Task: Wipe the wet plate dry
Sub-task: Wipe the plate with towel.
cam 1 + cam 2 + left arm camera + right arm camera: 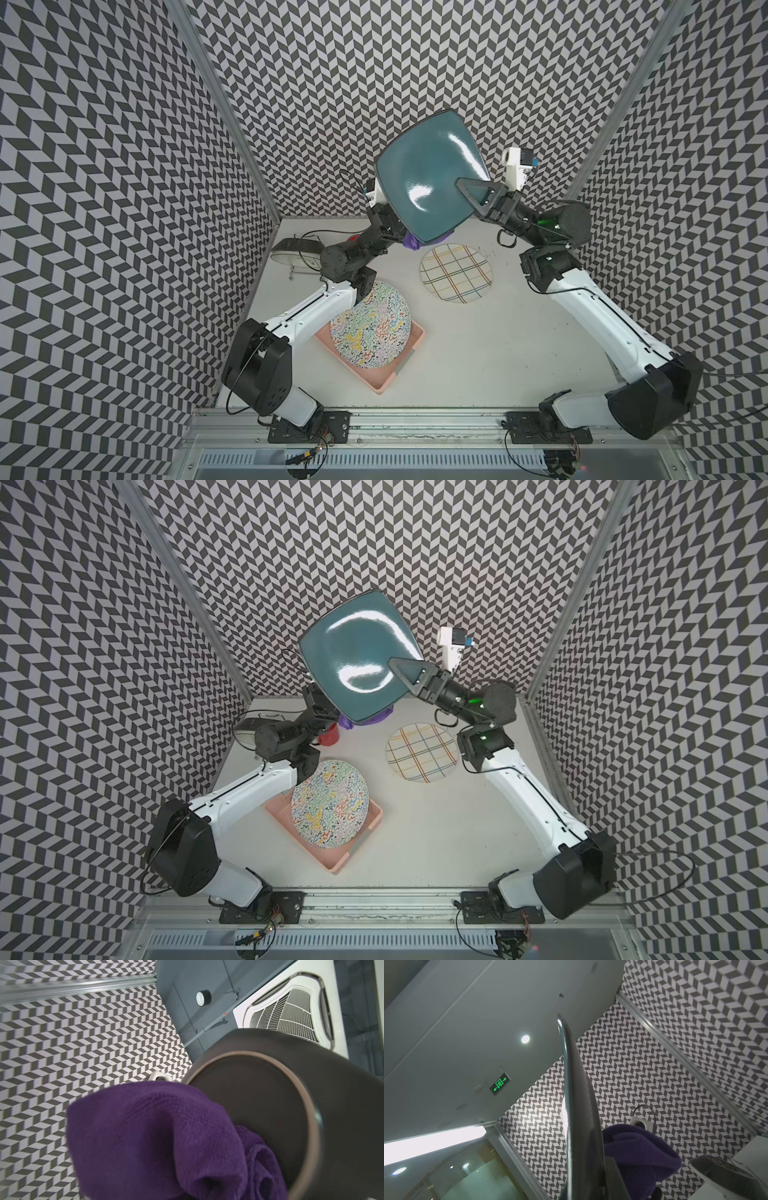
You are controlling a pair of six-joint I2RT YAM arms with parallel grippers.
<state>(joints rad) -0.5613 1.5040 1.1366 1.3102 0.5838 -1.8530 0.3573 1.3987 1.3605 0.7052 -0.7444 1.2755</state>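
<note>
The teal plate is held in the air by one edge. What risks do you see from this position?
1. The right gripper clamps the teal plate only at its rim; if it is wet and the purple cloth pushes on its underside, it may slip.
2. If it drops, the checked plate lies almost directly below.
3. The cloth covers the left gripper, so its grip cannot be checked.

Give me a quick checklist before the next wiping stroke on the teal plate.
1. Right claw clamped on the teal plate edge: ok.
2. Plate lifted off the table: ok.
3. Purple cloth in the left claw: ok; the claw itself is hidden.
4. Cloth against the plate's underside: ok, left wrist view.
5. Top face dry: cannot tell, only glare.
6. Checked plate and squiggle plate lie lower, out of the way: ok.
</note>
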